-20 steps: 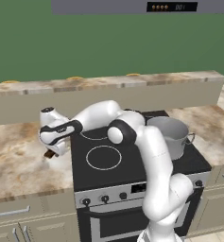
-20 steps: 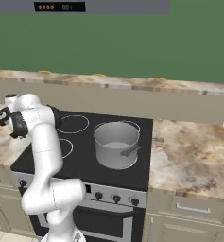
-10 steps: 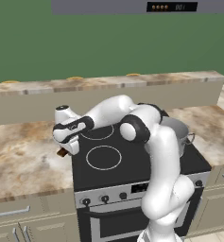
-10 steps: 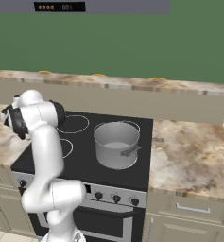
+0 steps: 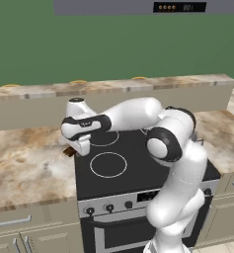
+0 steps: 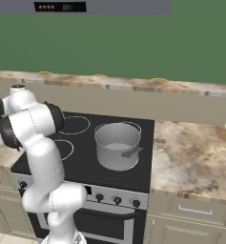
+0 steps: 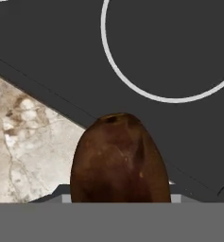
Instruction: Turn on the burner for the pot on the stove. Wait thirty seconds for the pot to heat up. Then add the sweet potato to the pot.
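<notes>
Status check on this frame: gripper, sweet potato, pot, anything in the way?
Gripper shut on sweet potato, over the stove's left edge. Pot on a right burner. Path across looks open.

The dark brown sweet potato (image 7: pixel 120 158) hangs above the black stove (image 6: pixel 90 164)'s left edge, while the steel pot (image 6: pixel 118 145) sits upright on the right burners.

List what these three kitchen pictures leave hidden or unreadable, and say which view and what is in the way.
- Hand view: the sweet potato covers the finger tips; its lower end is hidden by the grey gripper body.
- Left base view: the hand hides most of the sweet potato; the arm hides the pot.
- Both base views: stove knob positions too small to read.
</notes>
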Controlling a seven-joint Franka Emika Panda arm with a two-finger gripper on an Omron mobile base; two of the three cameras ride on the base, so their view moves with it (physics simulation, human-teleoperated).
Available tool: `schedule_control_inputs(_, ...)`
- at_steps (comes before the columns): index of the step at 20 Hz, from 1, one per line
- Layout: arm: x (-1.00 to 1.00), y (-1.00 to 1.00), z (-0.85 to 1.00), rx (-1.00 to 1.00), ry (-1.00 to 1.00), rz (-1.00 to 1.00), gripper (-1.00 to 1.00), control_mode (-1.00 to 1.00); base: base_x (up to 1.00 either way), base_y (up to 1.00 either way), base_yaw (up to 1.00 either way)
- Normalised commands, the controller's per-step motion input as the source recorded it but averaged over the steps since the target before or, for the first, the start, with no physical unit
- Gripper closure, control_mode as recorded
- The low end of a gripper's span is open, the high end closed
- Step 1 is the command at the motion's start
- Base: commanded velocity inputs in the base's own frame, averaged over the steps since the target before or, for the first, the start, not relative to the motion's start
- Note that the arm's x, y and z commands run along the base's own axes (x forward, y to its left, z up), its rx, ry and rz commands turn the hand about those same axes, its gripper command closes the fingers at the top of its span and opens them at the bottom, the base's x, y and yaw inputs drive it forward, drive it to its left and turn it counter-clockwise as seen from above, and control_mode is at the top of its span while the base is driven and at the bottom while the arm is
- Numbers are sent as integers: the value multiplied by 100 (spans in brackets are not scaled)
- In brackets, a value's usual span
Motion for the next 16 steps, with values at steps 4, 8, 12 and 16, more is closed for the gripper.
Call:
schedule_control_inputs(4,-43,-49,83,0,0,-5,100,-100,0,0,0)
schedule_control_inputs(8,-44,-63,81,0,0,-2,100,-100,0,0,0)
schedule_control_inputs(12,-40,-74,69,-5,0,-1,100,-100,0,0,0)
schedule_control_inputs(16,-25,-89,28,-5,1,-2,100,-100,0,0,0)
